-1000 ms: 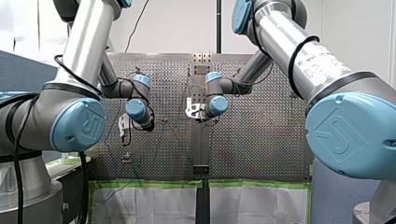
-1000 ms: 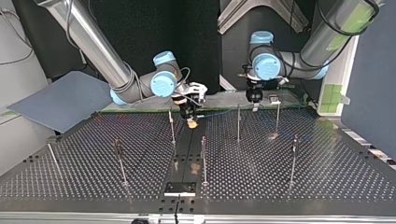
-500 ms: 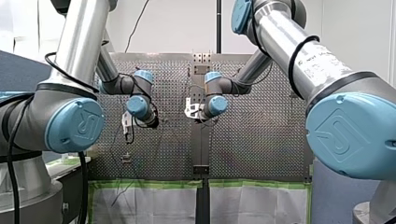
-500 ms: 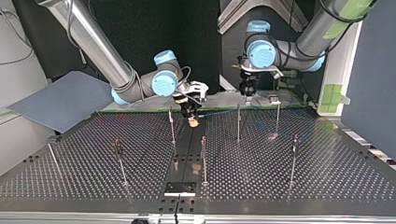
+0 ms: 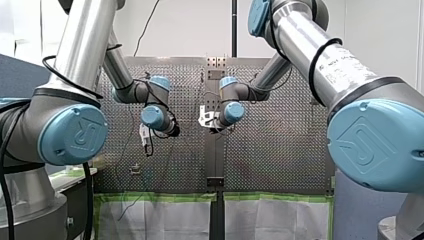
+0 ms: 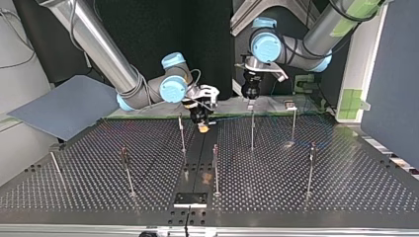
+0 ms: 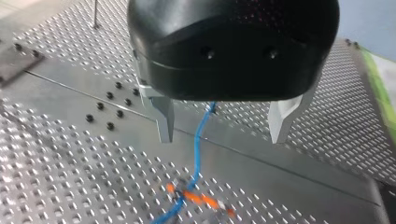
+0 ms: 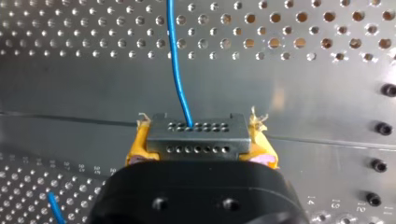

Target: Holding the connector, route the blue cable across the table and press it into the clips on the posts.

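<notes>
In the right wrist view my right gripper [image 8: 198,151] is shut on the grey connector [image 8: 195,137], its yellow pads [image 8: 137,145] on either side. The blue cable [image 8: 177,60] leaves the connector's face and runs ahead over the perforated table. In the top view that gripper [image 6: 201,124] hangs low over the table's centre strip. My left gripper [image 7: 222,140] is open and holds nothing. The blue cable [image 7: 200,140] passes beneath the gap between its metal fingers [image 7: 163,121] toward an orange clip [image 7: 194,198]. In the top view it [image 6: 250,101] hovers above a post [image 6: 252,131].
Several thin posts stand on the table, among them one [image 6: 182,134] beside my right gripper and others [image 6: 215,168] [image 6: 310,168] nearer the camera. A grey board [image 6: 64,106] lies at the top view's left. A black plate [image 6: 190,199] sits at the near edge.
My left arm has risen and swung toward the top view's left, from near the far-right post to above the post by the centre. My right gripper has stayed in place with the connector.
</notes>
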You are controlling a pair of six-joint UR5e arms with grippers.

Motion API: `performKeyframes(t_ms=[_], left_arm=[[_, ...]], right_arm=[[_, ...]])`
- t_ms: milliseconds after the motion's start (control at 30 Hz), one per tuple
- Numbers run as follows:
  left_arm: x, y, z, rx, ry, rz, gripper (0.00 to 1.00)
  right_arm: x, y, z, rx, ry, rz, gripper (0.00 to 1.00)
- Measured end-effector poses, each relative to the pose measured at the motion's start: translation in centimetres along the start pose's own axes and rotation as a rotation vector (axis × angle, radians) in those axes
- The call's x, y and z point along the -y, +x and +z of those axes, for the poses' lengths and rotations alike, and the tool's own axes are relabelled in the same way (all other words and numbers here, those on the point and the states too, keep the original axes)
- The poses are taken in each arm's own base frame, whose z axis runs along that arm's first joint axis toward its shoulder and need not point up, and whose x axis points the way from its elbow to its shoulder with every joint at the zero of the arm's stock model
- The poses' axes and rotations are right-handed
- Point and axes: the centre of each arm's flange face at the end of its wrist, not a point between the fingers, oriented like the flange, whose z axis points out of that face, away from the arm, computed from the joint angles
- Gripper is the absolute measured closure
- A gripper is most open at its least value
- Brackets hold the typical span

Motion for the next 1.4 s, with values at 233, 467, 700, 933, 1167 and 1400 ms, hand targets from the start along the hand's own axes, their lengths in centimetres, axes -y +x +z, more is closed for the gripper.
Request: performKeyframes(t_ms=[233, 467, 700, 933, 1167, 1400], left_arm=[[1.0, -0.6, 0.9, 0.03, 0.018, -0.019, 0.0], [1.4, -0.5, 1.4, 0.022, 0.014, -0.024, 0.0], [2.2, 0.3, 3.7, 0.015, 0.011, -0.024, 0.0], [3.1, -0.3, 5.6, 0.042, 0.01, -0.033, 0.0], [3.4, -0.4, 6.0, 0.053, 0.017, -0.046, 0.0], [3.9, 1.3, 7.1, 0.029, 0.028, -0.042, 0.0]], right_arm=[[-0.2, 0.3, -0.3, 0.008, -0.006, -0.001, 1.0], [-0.1, 1.7, -0.9, -0.001, -0.006, -0.002, 1.0], [-0.2, 1.2, -1.4, 0.019, -0.008, -0.004, 1.0], [-0.3, 0.3, -1.9, 0.046, -0.011, -0.008, 1.0], [-0.5, 0.4, -2.4, 0.049, -0.012, -0.011, 1.0], [-0.6, 1.2, -2.6, 0.039, -0.014, -0.01, 1.0]])
